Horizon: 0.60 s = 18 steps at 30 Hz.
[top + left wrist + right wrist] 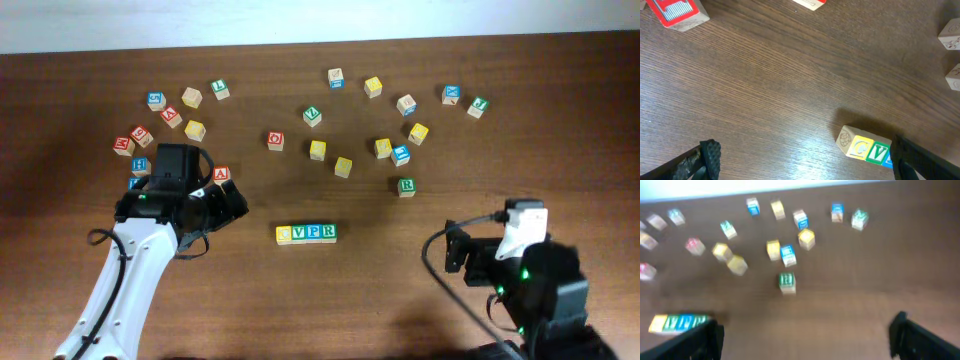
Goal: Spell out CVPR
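A row of four letter blocks (306, 234) lies at the middle front of the table: yellow C, green V, blue P, green R, side by side and touching. In the left wrist view the row's left end (862, 148) shows with C and V readable. In the right wrist view the row (677, 322) is blurred at the left edge. My left gripper (232, 200) is open and empty, to the left of the row. My right gripper (458, 252) is open and empty, at the front right, well apart from the row.
Many loose letter blocks are scattered across the back half of the table, among them a green R block (406, 186), a red block (222, 175) by the left arm and a cluster at the far left (140, 135). The table's far edge meets a white wall.
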Motion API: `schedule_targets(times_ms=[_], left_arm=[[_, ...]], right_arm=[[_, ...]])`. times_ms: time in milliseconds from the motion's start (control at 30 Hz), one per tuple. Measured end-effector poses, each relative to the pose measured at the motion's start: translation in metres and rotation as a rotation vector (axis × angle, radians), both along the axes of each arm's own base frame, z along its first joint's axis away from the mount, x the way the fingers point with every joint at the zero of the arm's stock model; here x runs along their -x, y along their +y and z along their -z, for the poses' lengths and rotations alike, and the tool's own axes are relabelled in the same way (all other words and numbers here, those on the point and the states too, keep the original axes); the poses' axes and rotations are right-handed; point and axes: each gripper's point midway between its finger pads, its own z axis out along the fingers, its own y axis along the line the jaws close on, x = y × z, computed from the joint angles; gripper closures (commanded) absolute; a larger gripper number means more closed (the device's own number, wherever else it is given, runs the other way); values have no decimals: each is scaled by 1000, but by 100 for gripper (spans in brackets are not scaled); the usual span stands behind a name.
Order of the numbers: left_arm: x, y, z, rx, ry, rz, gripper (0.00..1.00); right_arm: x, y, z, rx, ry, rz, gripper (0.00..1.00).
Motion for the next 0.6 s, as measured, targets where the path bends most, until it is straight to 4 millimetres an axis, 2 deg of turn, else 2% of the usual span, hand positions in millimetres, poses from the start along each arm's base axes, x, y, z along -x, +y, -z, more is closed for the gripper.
schedule_targets(times_ms=[67,233,433,600], left_arm=[[0,0,0,0,-1,0,1],[0,0,0,0,0,0,1],[0,0,0,0,-2,0,1],[0,0,0,0,-2,0,1]], right_arm=[[-5,-1,5,-11,-133,-1,2],[-10,0,31,2,-295,-20,2],[-16,-6,33,15,-441,3,2],[-23,-7,26,45,-531,-9,2]])
